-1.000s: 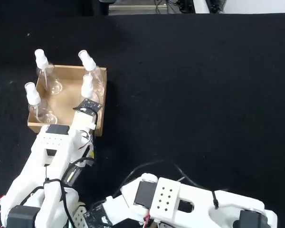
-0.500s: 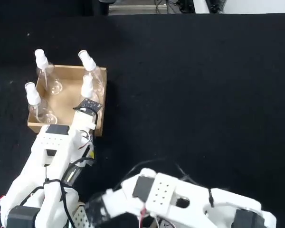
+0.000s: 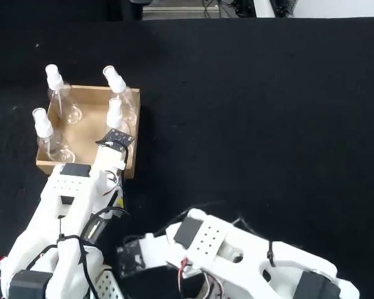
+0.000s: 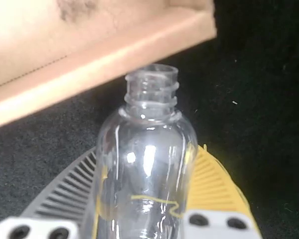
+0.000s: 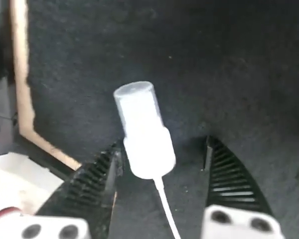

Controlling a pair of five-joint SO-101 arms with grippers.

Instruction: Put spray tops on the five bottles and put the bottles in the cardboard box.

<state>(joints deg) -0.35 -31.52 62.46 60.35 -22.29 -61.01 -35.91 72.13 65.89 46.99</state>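
Clear plastic bottle (image 4: 147,164), neck bare, is clenched in left gripper (image 4: 149,152) just outside box (image 3: 81,88) wall; box sits at 10 o'clock on table (image 3: 268,124). Likely light, slick, thin-walled: hold mid-body, neck free. Farther out, right gripper (image 5: 163,142) stands parted round spray top (image 5: 142,132), one jaw touching it.

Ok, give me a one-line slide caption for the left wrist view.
Left gripper holds a clear, uncapped plastic bottle beside the brown cardboard box, over the black cloth.
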